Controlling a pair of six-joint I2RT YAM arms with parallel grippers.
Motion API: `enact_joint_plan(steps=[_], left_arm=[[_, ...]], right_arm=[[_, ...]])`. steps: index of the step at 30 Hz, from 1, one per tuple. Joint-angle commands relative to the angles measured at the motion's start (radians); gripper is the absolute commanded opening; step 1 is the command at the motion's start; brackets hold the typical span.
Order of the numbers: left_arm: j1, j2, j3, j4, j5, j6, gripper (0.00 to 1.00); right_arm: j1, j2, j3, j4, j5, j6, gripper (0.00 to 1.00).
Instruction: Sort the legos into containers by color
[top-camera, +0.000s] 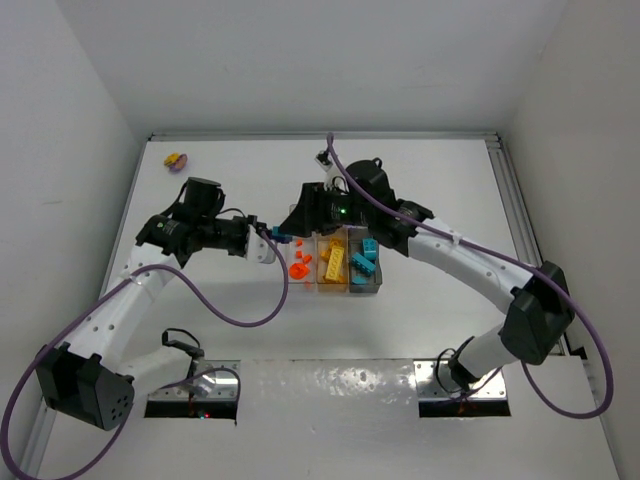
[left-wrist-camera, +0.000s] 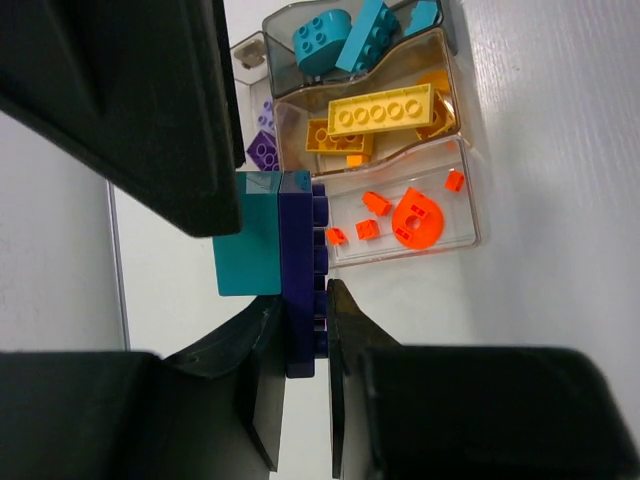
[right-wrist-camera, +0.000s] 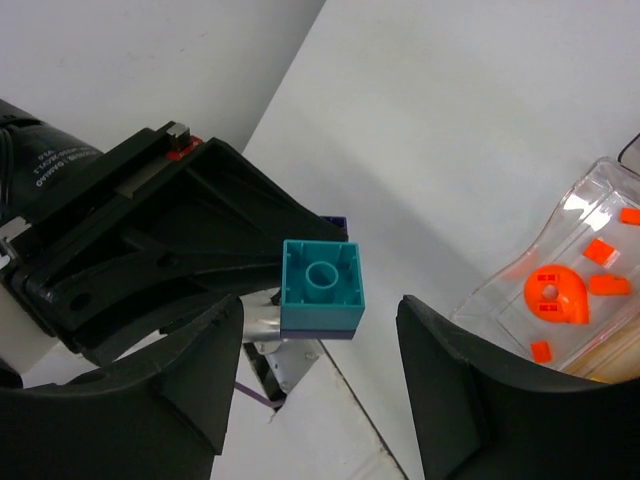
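Note:
My left gripper (left-wrist-camera: 303, 305) is shut on a flat purple lego (left-wrist-camera: 298, 270) that has a teal lego (left-wrist-camera: 248, 235) stuck to its side. It holds the pair in the air just left of the clear tray (top-camera: 318, 287). The right gripper (right-wrist-camera: 320, 310) is open, its fingers standing either side of the teal lego (right-wrist-camera: 322, 285) with a gap on both sides. The containers hold orange pieces (left-wrist-camera: 415, 218), yellow bricks (left-wrist-camera: 380, 112) and teal bricks (left-wrist-camera: 335, 40). Purple bricks (left-wrist-camera: 262, 140) lie in the narrow bin.
A small yellow and purple piece (top-camera: 176, 159) lies at the far left back corner of the table. White walls enclose the table on the left, back and right. A metal rail (top-camera: 505, 190) runs along the right edge.

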Motion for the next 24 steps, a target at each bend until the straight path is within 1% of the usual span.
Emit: enact_joint_plan(steps=[1, 5, 9, 10, 11, 12, 15, 16, 17, 19, 21, 22, 23, 24], left_arm=[[-0.01, -0.02, 0.011, 0.002, 0.069, -0.003, 0.0], [-0.01, -0.017, 0.015, 0.019, 0.076, -0.01, 0.0], [-0.01, -0.017, 0.021, 0.037, 0.07, -0.019, 0.0], [-0.01, -0.017, 0.021, 0.037, 0.072, -0.019, 0.0], [-0.01, -0.017, 0.025, 0.034, 0.075, -0.018, 0.0], [-0.01, -0.018, 0.026, 0.031, 0.078, -0.018, 0.0], [-0.008, -0.017, 0.028, 0.03, 0.087, -0.021, 0.0], [-0.01, -0.017, 0.028, 0.034, 0.089, -0.028, 0.0], [-0.01, -0.018, 0.029, 0.048, 0.089, -0.039, 0.0], [-0.01, -0.015, 0.028, 0.039, 0.087, -0.05, 0.0], [-0.01, -0.012, 0.025, -0.005, 0.086, 0.013, 0.0], [-0.011, -0.01, 0.018, -0.059, 0.086, 0.034, 0.0], [-0.01, -0.01, 0.015, -0.078, 0.083, 0.045, 0.0], [-0.011, -0.009, 0.011, -0.102, 0.081, 0.054, 0.0]], right_arm=[[0.011, 0.028, 0.05, 0.069, -0.023, 0.038, 0.61], [0.015, 0.031, 0.04, 0.076, -0.011, 0.055, 0.56], [0.017, 0.036, 0.038, 0.073, -0.018, 0.06, 0.59], [0.017, 0.035, 0.036, 0.076, -0.017, 0.064, 0.56], [0.017, 0.033, 0.03, 0.076, -0.017, 0.067, 0.52], [0.018, 0.033, 0.029, 0.079, -0.015, 0.075, 0.4], [0.017, 0.035, 0.021, 0.118, -0.021, 0.089, 0.16], [0.017, 0.033, 0.018, 0.124, -0.024, 0.092, 0.02], [0.017, 0.03, 0.009, 0.127, -0.02, 0.095, 0.0], [0.017, 0.015, -0.011, 0.13, 0.012, 0.104, 0.0], [0.008, -0.005, -0.016, 0.107, 0.06, 0.097, 0.0], [-0.003, -0.007, -0.004, 0.068, 0.08, 0.091, 0.0], [-0.017, -0.008, 0.007, 0.032, 0.109, 0.083, 0.0], [-0.059, -0.005, 0.016, 0.005, 0.127, 0.072, 0.0]])
